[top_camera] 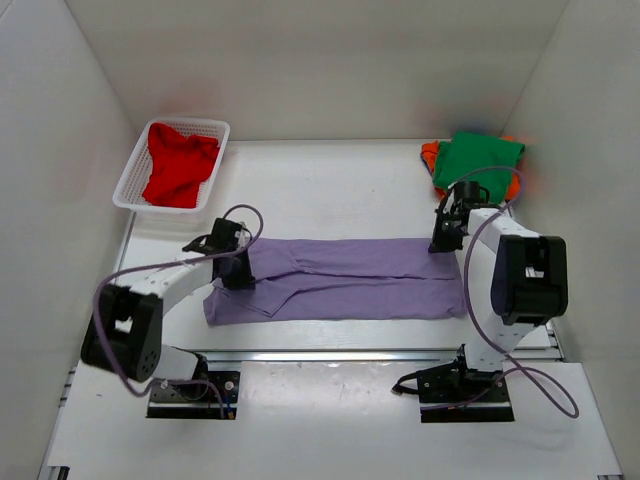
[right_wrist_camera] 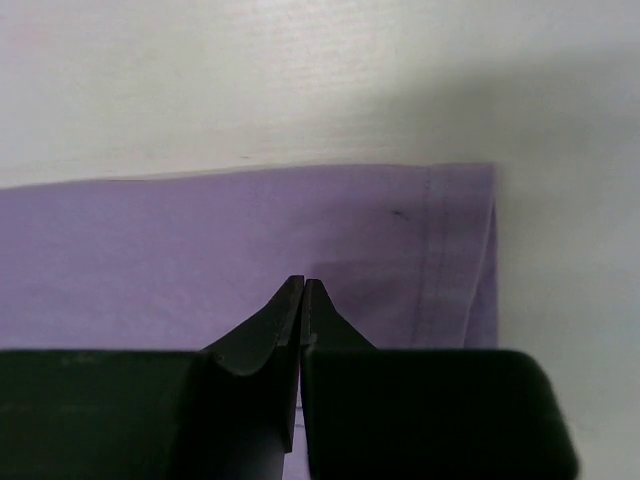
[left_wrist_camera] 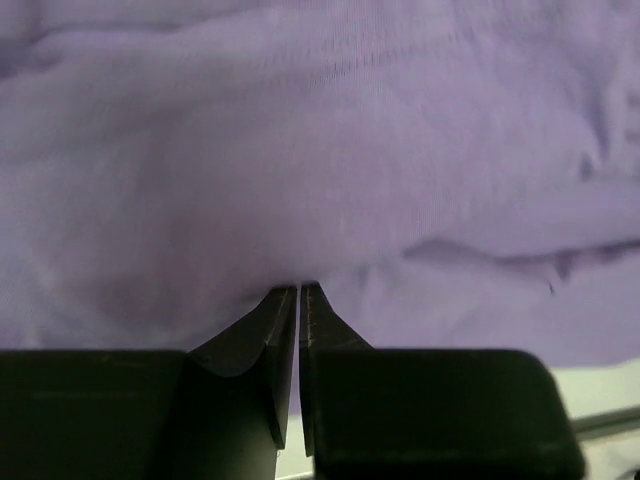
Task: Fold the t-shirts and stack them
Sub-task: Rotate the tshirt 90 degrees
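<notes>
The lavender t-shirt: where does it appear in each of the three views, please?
Top external: the lavender t-shirt lies as a long band across the middle.
Left wrist: the shirt fills almost the whole picture.
Right wrist: the shirt covers the lower part, ending short of the right edge.
Shared landmark: the white table.

text: none legible | labels/brands/numbers: none — shirts, basket, arms all unmarked

Orange shirt (top_camera: 430, 155) mostly hidden under green shirt (top_camera: 478, 160) — lavender shirt (left_wrist_camera: 300, 150) close-up blurred, cut by frame edges.
</notes>
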Tool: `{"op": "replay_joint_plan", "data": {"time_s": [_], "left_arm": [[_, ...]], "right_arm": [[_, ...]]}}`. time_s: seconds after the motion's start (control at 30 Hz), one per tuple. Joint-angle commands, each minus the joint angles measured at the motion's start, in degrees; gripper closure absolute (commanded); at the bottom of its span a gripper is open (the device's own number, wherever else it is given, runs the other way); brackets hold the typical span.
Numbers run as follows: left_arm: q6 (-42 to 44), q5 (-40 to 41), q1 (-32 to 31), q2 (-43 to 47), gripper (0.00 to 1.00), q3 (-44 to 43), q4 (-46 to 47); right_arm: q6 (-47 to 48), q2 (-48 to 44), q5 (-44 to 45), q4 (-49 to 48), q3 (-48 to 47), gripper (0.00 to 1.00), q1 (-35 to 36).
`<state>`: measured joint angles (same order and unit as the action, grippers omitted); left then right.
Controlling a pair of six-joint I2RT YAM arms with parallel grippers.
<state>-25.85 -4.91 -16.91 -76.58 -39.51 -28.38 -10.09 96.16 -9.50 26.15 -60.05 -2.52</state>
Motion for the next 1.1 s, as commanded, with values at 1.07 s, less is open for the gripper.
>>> {"op": "replay_joint_plan", "data": {"time_s": [1.07], "left_arm": [[-13.95,-15.57,0.21,-85.13,0.95,-110.49,-12.49]], "right_arm": [[-64.95,-14.08,2.03,-41.16,38.6,1.0,44.1]]}}
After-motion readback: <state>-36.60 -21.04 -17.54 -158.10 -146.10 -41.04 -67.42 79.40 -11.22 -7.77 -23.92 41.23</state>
